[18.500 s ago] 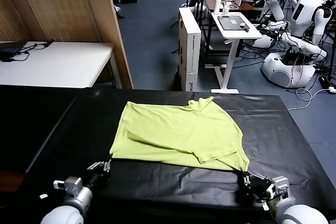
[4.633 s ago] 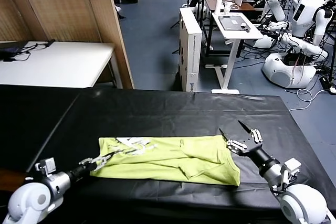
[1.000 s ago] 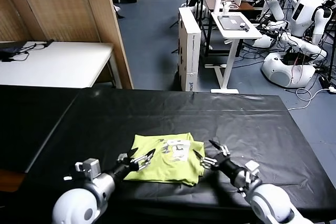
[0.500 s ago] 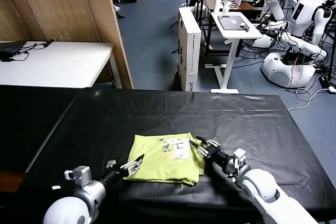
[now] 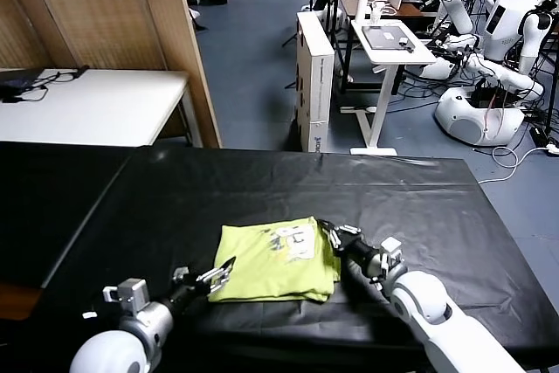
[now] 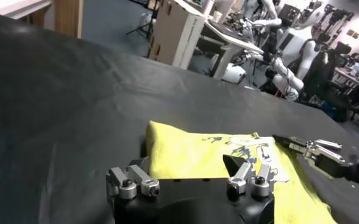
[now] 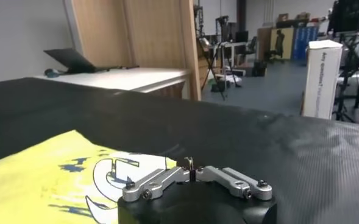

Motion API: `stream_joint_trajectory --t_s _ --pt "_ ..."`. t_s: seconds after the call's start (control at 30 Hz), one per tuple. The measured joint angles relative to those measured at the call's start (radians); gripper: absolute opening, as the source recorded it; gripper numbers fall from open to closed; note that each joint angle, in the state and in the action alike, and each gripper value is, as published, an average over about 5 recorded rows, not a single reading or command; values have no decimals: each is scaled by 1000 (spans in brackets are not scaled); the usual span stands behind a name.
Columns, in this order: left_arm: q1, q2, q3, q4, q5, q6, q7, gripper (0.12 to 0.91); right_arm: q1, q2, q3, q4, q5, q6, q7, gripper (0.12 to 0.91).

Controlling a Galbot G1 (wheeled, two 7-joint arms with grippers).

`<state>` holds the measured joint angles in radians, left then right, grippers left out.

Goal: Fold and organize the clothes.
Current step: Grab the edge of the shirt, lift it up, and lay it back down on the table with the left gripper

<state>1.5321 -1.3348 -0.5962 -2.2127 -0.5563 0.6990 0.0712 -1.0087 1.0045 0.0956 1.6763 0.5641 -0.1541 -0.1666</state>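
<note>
The lime yellow-green T-shirt (image 5: 262,261) lies folded into a small rectangle on the black table (image 5: 437,207), near the front, with its white graphic (image 5: 293,238) facing up. My left gripper (image 5: 223,270) is open and empty at the shirt's near left corner; in the left wrist view (image 6: 185,173) its fingers stand wide apart over the shirt's near edge (image 6: 191,152). My right gripper (image 5: 328,230) is shut at the shirt's far right corner. In the right wrist view its tips (image 7: 191,163) meet just beside the shirt (image 7: 39,173), with no cloth seen between them.
The black table continues to the left (image 5: 52,198). Behind it stand a white table (image 5: 87,102), a wooden partition (image 5: 131,6), a tall white box (image 5: 315,76), a white desk (image 5: 393,41) and other robots (image 5: 489,85).
My right gripper has shut and moved from the shirt's near right side to its far right corner. My left gripper has drawn back slightly towards me, still open. The shirt stays folded.
</note>
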Motion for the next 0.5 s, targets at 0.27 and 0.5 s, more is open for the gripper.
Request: stream_joint_trajectory --t_s 0.27,0.5 --pt "-1 -10 -11 20 -4 -26 3 907 -37 -14 37 26 28 39 -11 417" --pt "10 -48 -16 45 47 -113 19 907 -152 -25 177 156 56 71 6 835"
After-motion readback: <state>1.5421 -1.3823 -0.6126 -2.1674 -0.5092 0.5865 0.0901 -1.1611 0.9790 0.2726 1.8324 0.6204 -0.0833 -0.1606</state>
